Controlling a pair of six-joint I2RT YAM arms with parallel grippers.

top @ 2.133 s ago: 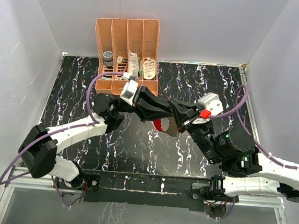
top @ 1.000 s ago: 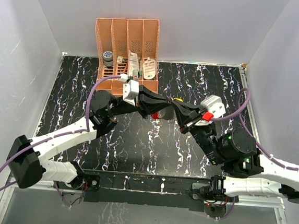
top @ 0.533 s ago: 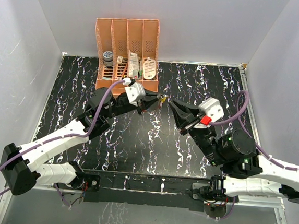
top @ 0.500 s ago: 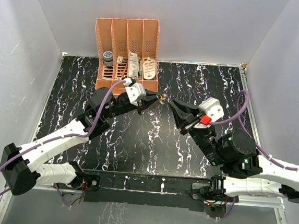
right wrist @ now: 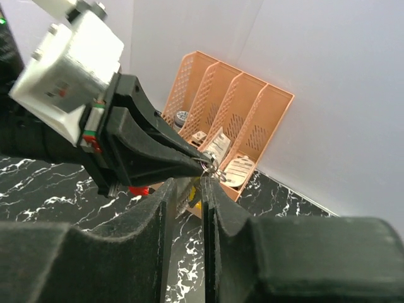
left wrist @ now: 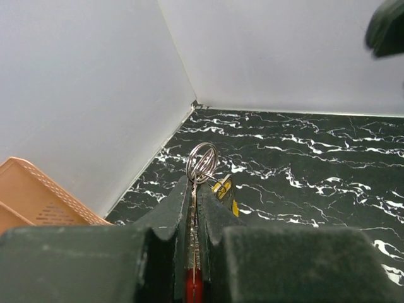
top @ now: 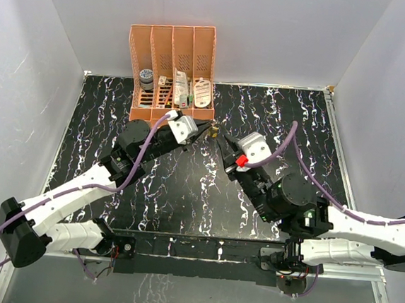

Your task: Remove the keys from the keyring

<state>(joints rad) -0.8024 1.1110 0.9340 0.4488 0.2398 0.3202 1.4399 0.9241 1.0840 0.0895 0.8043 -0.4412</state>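
Over mid-table, left gripper (left wrist: 192,189) stays clamped on the keyring (left wrist: 202,162). Nearby, right gripper (right wrist: 203,181) has reopened, fingers apart; key (left wrist: 224,188) still attached.

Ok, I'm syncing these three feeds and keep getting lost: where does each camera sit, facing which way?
Top: above and behind, looking down on the table; left arm and right arm show.
Left wrist: on the left arm, looking along the left gripper, shut on the keyring, toward a wall corner.
Right wrist: on the right arm, looking past the right gripper at the left gripper and orange rack.
Shared: both wrist views show the keyring.
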